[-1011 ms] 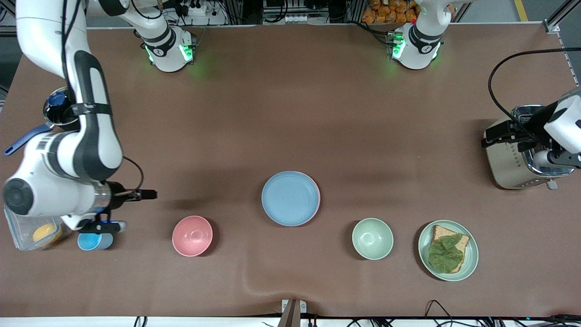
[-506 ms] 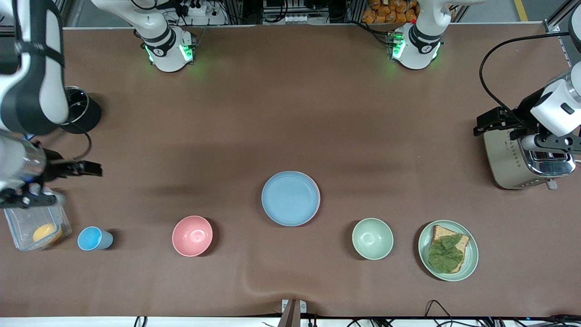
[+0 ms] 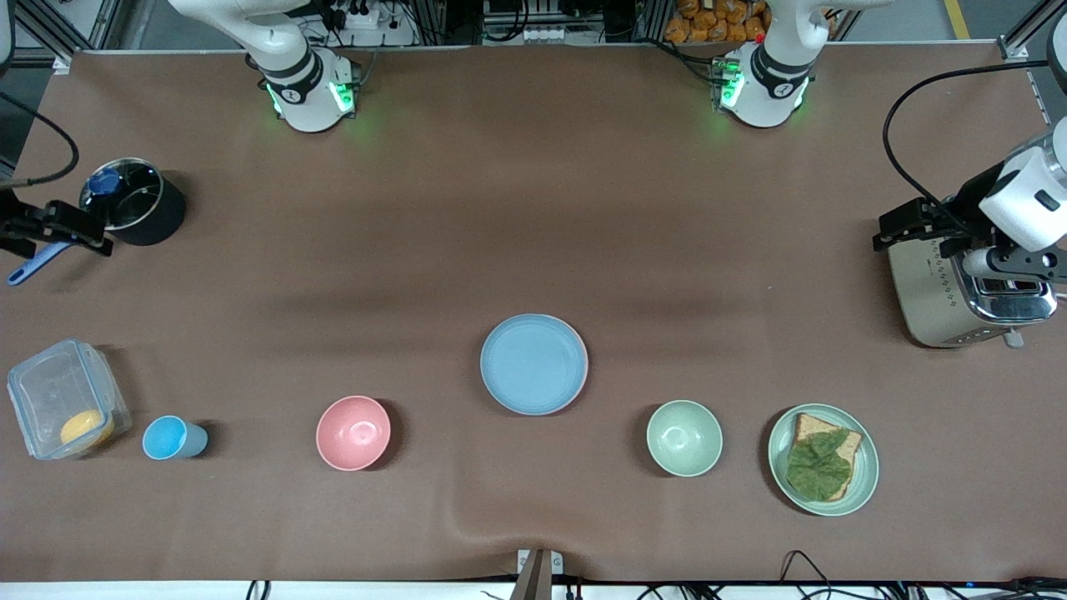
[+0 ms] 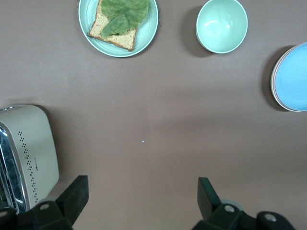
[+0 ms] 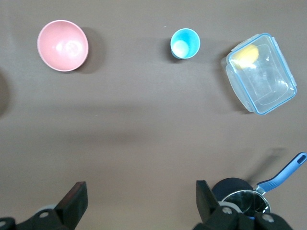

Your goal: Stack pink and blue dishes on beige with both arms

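Note:
The light blue plate (image 3: 533, 364) lies flat in the middle of the table, also seen in the left wrist view as the blue plate (image 4: 293, 76). A thin pink rim (image 3: 587, 365) of the pink plate peeks out from under it. No beige plate shows; it is hidden if it lies beneath them. My left gripper (image 3: 913, 223) hangs open and empty over the toaster (image 3: 950, 292); its wrist view shows the left gripper (image 4: 143, 196) above bare table. My right gripper (image 3: 54, 227) is open and empty beside the black pot (image 3: 133, 208), and the right gripper (image 5: 141, 196) shows wide-spread fingers.
Along the edge nearest the front camera stand a clear container (image 3: 62, 408) with a yellow item, a blue cup (image 3: 171, 438), a pink bowl (image 3: 353, 432), a green bowl (image 3: 684, 437) and a green plate with toast (image 3: 824, 459). A blue handle sticks out from the pot.
My right arm has pulled away from over the blue cup and container, ending beside the pot. My left gripper has shifted only slightly over the toaster. The plates have not moved.

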{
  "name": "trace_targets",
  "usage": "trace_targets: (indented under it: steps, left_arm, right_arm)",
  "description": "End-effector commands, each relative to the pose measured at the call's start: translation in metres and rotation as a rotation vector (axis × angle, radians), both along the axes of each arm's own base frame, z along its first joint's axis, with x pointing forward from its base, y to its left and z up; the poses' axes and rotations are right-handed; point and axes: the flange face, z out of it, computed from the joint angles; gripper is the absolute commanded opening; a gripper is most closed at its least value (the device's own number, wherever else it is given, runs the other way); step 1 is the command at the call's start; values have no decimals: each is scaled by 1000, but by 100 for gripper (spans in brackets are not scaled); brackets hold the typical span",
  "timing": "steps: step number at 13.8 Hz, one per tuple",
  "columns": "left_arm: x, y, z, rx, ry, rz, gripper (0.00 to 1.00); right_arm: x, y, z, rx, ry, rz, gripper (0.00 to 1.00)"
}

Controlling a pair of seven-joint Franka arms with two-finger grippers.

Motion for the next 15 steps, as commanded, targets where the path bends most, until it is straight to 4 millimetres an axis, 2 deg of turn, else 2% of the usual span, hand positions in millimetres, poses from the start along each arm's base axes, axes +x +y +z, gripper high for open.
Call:
trace_targets:
  steps: [1, 8, 11, 15]
  left_arm:
    - [-2, 3, 3, -6, -10, -2, 100]
    - [-2, 1, 3, -6, -9, -5, 100]
    - [-2, 0, 3, -6, -10, -6, 100]
    - [-2, 1, 3, -6, -9, -3, 100]
  right_arm:
    - [-8, -1, 0, 21, -1, -91, 100]
    - [-5, 4, -1, 38, 1, -120, 100]
    - [-5, 16, -2, 36, 15, -135, 100]
    - [-3, 17, -2, 38, 3, -134, 100]
